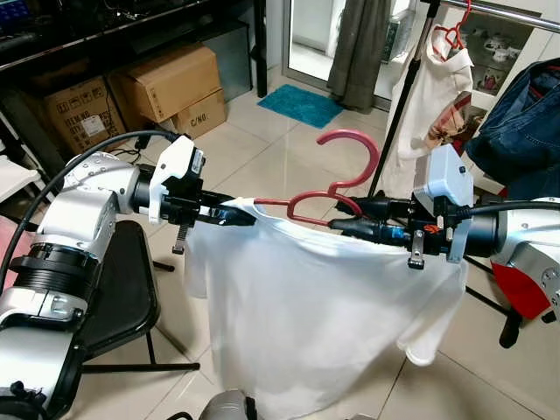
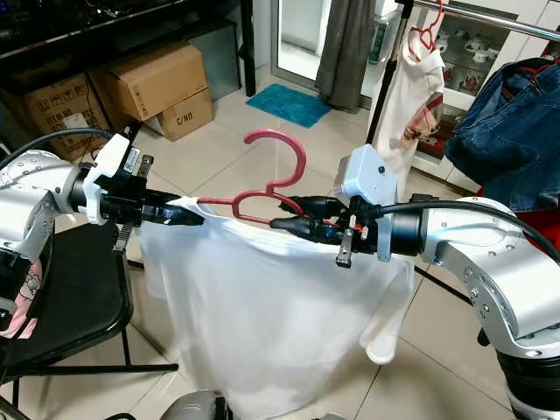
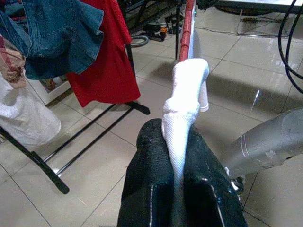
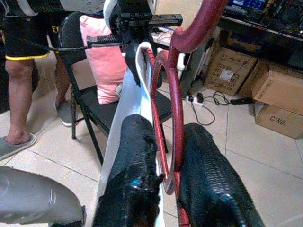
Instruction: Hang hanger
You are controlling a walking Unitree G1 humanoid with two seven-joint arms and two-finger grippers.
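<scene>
A red hanger [image 1: 354, 144] carries a white shirt [image 1: 306, 306] and hangs in the air between my two arms, hook upward. My left gripper [image 1: 241, 213] is shut on the shirt's shoulder at the hanger's left end; in the left wrist view the white fabric [image 3: 182, 109] is pinched between the fingers [image 3: 151, 161]. My right gripper [image 1: 346, 217] is open around the red hanger near its neck, and in the right wrist view the red wire [image 4: 173, 109] runs between the black fingers [image 4: 137, 137]. The metal clothes rail [image 1: 516, 13] is at the upper right, beyond the right arm.
On the rail hang a white garment [image 1: 433, 92] on a red hanger and a denim piece [image 1: 516, 114]. A black folding chair [image 1: 122, 289] stands at my left, with a pink cushion [image 4: 102, 61] on it. A person's legs [image 4: 19, 90] stand beside it. Cardboard boxes [image 1: 166, 83] line the far left.
</scene>
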